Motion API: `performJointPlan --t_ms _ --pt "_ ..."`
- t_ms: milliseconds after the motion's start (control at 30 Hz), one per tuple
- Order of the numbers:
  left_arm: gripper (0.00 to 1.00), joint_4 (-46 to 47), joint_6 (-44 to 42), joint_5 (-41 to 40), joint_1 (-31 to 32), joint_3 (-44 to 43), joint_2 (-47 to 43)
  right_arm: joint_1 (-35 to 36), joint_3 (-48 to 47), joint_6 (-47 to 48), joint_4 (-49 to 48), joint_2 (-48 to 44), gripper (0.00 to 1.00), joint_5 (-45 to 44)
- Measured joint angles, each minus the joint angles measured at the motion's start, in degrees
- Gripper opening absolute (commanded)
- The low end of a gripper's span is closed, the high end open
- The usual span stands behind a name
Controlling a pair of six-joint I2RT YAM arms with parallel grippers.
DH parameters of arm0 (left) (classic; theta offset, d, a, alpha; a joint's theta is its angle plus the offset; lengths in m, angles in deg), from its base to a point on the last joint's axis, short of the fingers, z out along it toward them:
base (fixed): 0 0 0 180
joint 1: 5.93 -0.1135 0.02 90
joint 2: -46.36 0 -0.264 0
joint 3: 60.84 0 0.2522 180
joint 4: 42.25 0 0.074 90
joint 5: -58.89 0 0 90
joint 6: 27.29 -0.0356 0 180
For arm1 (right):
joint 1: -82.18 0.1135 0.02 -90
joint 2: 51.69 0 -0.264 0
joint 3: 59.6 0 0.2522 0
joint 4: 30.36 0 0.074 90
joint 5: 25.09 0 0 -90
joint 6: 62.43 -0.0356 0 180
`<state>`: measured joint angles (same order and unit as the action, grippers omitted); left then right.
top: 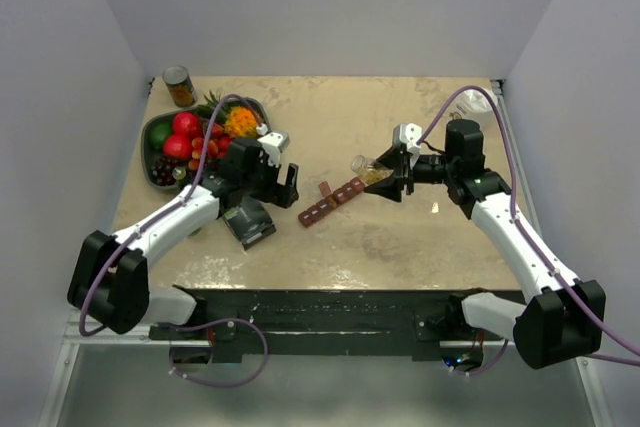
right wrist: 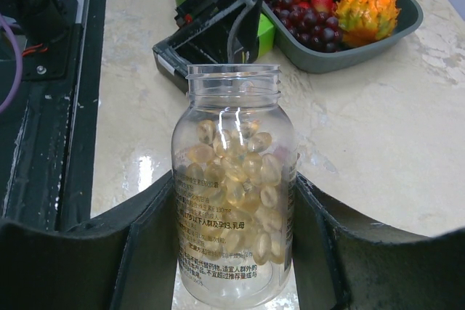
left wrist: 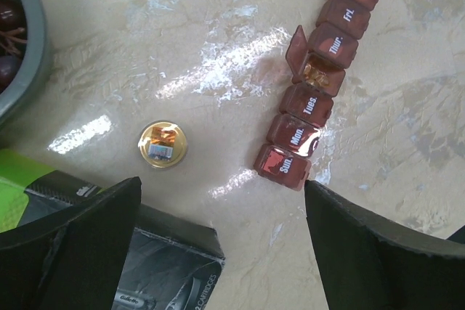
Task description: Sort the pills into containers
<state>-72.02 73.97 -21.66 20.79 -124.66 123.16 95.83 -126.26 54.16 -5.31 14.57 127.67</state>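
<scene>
- Clamped between the fingers of the right end effector (right wrist: pixel 232 266) is a clear bottle (right wrist: pixel 232 128), uncapped and holding a mass of yellowish pills (right wrist: pixel 234 201).
- From above, the bottle lies tipped with its mouth to the left, close by the far end of the dark red container strip (left wrist: pixel 314 88) on the table (left wrist: pixel 182 34).
- Six lids on the strip are down. The one between Tues and Thur stands open, with a few pills inside.
- Left end effector (left wrist: pixel 221 186) hangs wide and empty near the Sun end.
- Gold cap (left wrist: pixel 163 144) lies on the table, apart from the strip, near a dark box (left wrist: pixel 160 266).
</scene>
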Motion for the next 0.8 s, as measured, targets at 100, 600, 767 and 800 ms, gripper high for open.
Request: performJointPlan --t_ms 100,600,767,800 --pt "0.98 -0.5 -0.3 -1.9 1.9 -1.3 2.3 -0.2 0.0 0.1 0.0 0.0 0.04 0.0" --pt "0.91 -2.1 -1.8 -7.7 3.5 -4.2 10.0 -0.6 0.0 0.4 0.3 0.1 0.04 -0.2" --pt "0.81 -2.2 -2.5 -8.8 3.5 -5.8 14.4 -0.6 0.2 0.5 0.3 0.1 0.04 -0.2" --pt "0.79 -2.3 -2.8 -9.2 3.5 -6.3 15.5 -0.6 0.3 0.5 0.3 0.1 0.04 -0.2"
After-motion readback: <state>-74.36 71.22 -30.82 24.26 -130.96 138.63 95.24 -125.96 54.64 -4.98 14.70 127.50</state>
